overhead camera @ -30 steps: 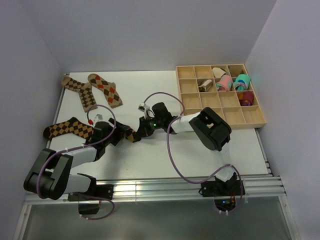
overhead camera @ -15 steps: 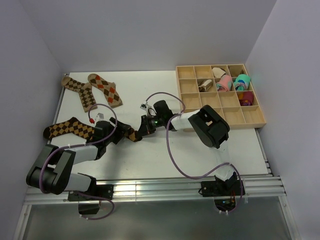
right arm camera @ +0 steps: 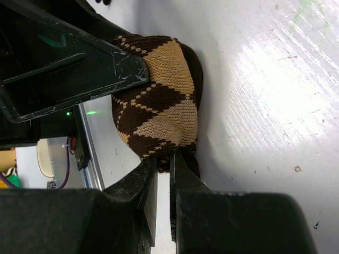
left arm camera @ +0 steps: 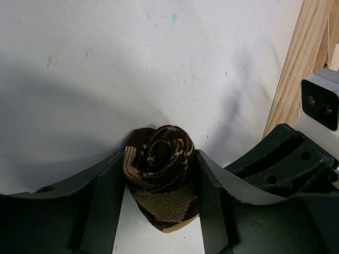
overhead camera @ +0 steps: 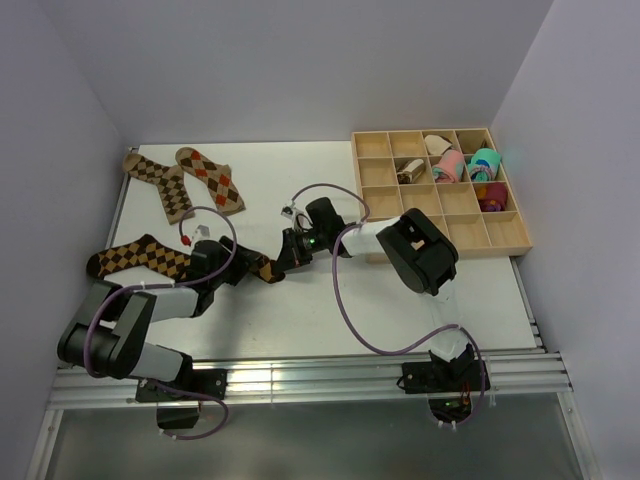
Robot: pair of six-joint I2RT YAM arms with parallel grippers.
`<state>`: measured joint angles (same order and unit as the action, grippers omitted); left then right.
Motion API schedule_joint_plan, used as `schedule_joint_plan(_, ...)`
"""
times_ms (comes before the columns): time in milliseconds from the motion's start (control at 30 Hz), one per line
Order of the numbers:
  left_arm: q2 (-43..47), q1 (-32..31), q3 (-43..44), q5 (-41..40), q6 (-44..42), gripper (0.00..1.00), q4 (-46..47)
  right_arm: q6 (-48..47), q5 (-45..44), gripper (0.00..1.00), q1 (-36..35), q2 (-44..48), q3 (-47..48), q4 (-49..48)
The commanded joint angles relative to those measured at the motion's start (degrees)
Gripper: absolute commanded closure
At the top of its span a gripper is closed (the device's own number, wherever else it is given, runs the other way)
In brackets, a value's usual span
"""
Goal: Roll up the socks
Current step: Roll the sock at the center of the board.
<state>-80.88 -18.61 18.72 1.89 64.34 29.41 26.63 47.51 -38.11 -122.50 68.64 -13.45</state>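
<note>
Your left jaws are closed on a rolled sock (left arm camera: 160,174). One finger (left arm camera: 100,211) presses against each side of the bundle, and the spiral end of the roll faces the wrist camera. The roll is brown and tan with a diamond pattern. It sits on the white surface (overhead camera: 300,190), left of the middle, between your two arms.

Your right jaws meet the same roll from the opposite side. They are almost closed, with only a sliver of gap between them, and their tips pinch the dark brown edge of the knit.

To the left of the roll a flat sock (overhead camera: 135,258) in the same colours lies on the surface, its near end hidden under your left arm. You cannot tell whether it touches the roll. Two more flat diamond-pattern socks (overhead camera: 185,180) lie side by side at the far left corner, well apart from the jaws.

The wooden tray (overhead camera: 500,245) stands at the far right. It holds pink and teal bundles (overhead camera: 465,165) in its far right compartments and a small brown-and-cream bundle (overhead camera: 408,172) in another.
</note>
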Motion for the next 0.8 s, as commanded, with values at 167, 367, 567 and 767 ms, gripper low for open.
schedule_joint_plan(167,-4.1,-1.3,1.9,-0.9,-0.8,0.60,-6.2,-4.8,-13.2,0.98,-0.3,-2.8,-2.0,15.3)
schedule_joint_plan(367,-3.1,-2.3,4.5,-1.6,-2.0,0.85,-12.2,-7.6,-21.3,0.60,-2.1,3.9,-3.6,16.9)
schedule_joint_plan(567,-1.1,-2.9,6.2,-3.8,-4.0,0.89,-16.3,-12.9,-33.6,0.32,-4.2,16.4,-6.9,16.7)
schedule_joint_plan(767,-1.2,-3.9,7.8,-4.1,-4.9,0.89,-18.6,-21.9,-47.4,0.23,-10.2,23.7,-7.5,14.6)
